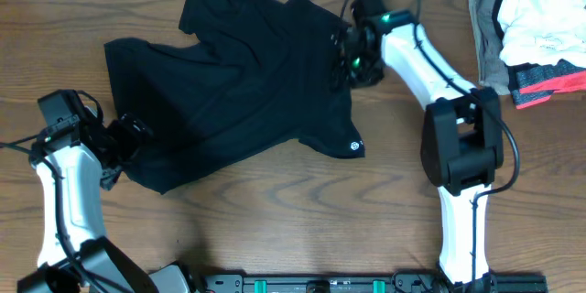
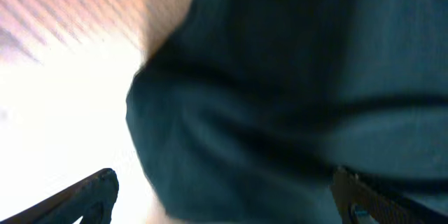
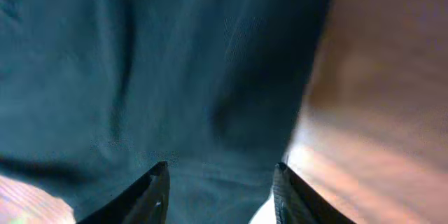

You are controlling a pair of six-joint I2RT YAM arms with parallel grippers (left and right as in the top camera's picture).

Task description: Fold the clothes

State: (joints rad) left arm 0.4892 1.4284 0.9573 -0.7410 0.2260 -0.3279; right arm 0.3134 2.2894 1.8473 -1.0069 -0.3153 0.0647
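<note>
The clothes, a black short-sleeved shirt (image 1: 238,82) with a small round white logo (image 1: 355,147), lie crumpled across the back middle of the table. My left gripper (image 1: 128,142) sits at the shirt's lower left edge. In the left wrist view its jaws (image 2: 224,178) stand wide open, with dark fabric (image 2: 294,77) bulging just ahead of them. My right gripper (image 1: 352,59) is over the shirt's right edge. Its fingers (image 3: 222,168) stand apart with the fabric (image 3: 140,63) lying between and under them.
A pile of white, grey and red-striped garments (image 1: 536,37) lies at the back right corner. Bare wooden table (image 1: 275,229) stretches along the front. The right arm's base (image 1: 462,146) stands to the right of the shirt.
</note>
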